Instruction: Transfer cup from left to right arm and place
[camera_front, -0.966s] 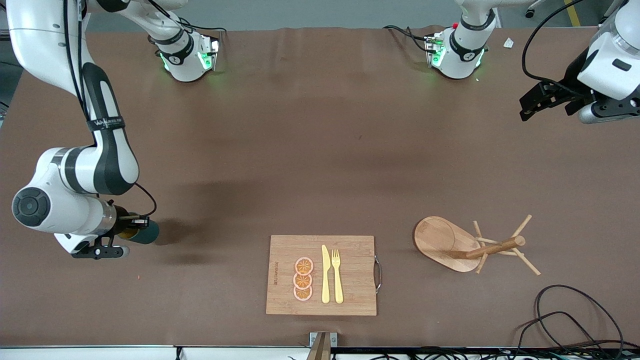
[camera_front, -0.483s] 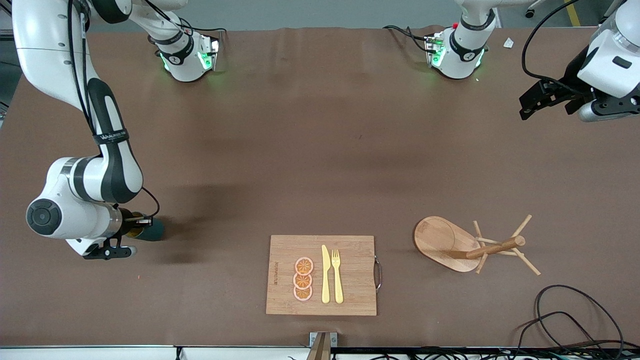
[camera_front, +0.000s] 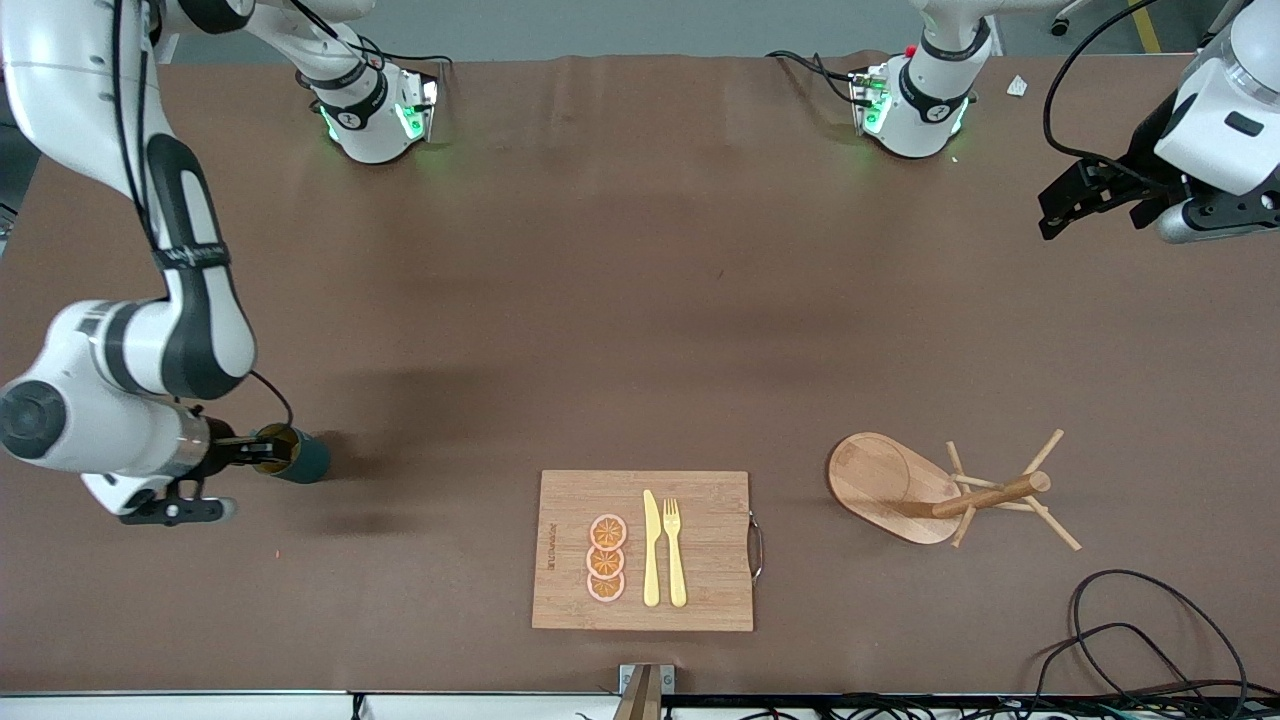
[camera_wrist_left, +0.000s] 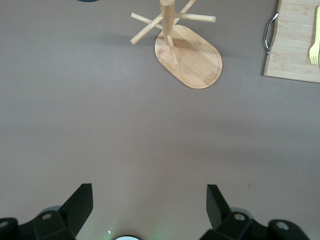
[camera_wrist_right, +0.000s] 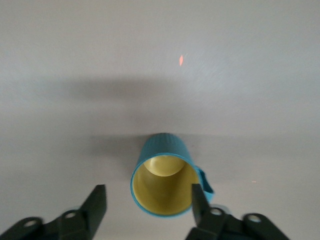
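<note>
One cup (camera_front: 297, 456) between the open right pincer (camera_wrist_right: 150, 204) fingers

Teal cup framed between the right gripper's spread fingers

The cup (camera_wrist_right: 165, 175) stands on the grey-looking bench (camera_wrist_right: 75, 60), its yellow inside facing the camera and its handle on one side. The right gripper (camera_wrist_right: 149, 206) has a dark finger (camera_wrist_right: 95, 202) on each side of the rim, neither touching it. A small red speck (camera_wrist_right: 181, 60) lies well apart.
</note>
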